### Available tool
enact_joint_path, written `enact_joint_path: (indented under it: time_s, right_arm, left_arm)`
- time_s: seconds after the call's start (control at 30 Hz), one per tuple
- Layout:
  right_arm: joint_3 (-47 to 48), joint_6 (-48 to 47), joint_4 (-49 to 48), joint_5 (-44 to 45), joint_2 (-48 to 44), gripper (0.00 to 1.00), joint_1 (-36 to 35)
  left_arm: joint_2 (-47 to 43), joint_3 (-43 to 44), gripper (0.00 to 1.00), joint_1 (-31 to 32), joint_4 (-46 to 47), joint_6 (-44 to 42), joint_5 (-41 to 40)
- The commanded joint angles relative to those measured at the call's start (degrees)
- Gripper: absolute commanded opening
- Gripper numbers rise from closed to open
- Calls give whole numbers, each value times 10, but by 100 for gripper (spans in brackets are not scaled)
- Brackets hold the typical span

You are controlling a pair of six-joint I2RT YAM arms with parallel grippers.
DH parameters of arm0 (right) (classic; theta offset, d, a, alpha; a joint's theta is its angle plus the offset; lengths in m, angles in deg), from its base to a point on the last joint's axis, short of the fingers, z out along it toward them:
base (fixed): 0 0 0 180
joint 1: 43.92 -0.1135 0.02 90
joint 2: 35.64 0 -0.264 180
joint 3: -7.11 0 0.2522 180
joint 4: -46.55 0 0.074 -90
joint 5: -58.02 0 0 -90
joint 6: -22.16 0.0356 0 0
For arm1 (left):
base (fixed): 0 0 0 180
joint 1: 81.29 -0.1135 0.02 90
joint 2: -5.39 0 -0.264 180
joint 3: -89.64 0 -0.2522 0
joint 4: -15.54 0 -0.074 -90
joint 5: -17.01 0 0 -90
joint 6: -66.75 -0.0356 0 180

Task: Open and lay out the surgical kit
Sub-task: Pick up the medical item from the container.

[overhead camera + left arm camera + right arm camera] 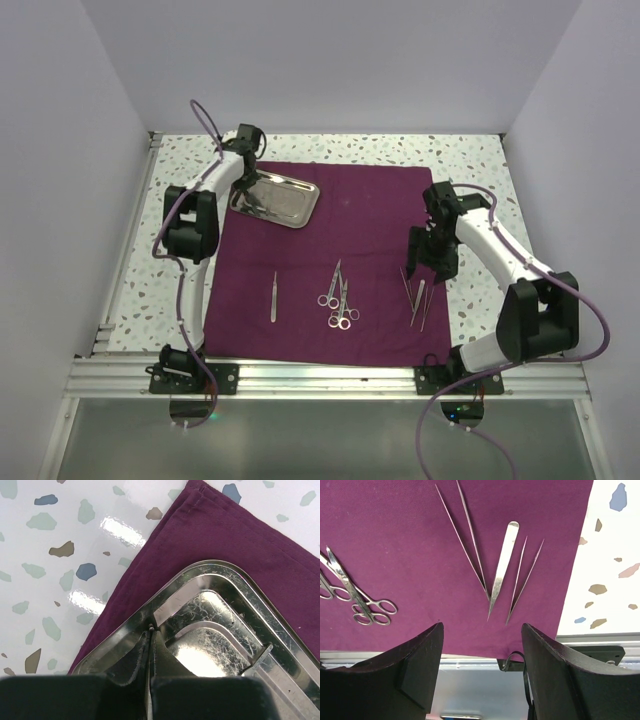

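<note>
The left pincer (150,632) is closed just inside the thin rim, probably the surest hold, of the stiff, light, slippery-looking steel tray (235,610) at the purple cloth wrap's (375,215) far-left corner, while the right pincer (482,650) hangs open above the tweezers (502,562).

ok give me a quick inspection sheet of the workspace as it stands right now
surface: white speckled table, mostly covered by the spread cloth wrap
job's things: steel tray on the cloth's far left corner; scissors bunched mid-cloth; single tweezers to their left; three tweezers near the right edge
clutter: nothing seen
grippers: left jaws shut just inside the tray's rim; right jaws open, empty, above the three tweezers
cables: purple cables loop off both arms, clear of the cloth
surroundings: plain pale walls on three sides, metal rail along the near edge
</note>
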Motion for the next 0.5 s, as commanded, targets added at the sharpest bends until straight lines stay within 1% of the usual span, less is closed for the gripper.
enact_joint_path:
  time_s: [0.0, 0.1, 0.23, 0.27, 0.47]
  right_arm:
    - [4, -14, -10, -8, 2, 67, 7]
    - [4, -15, -13, -10, 0, 67, 9]
    - [4, -15, -14, -13, -2, 67, 11]
    - [4, -14, -14, -14, -5, 67, 12]
    - [3, -13, -15, -19, -13, 67, 14]
  left_arm:
    - [57, -16, 0, -9, -44, -3, 16]
    - [48, -11, 0, -9, -24, -17, 35]
    - [21, 1, 0, -9, 15, -48, 95]
    - [17, 12, 0, -9, 30, -60, 104]
    - [11, 96, 0, -10, 27, -78, 158]
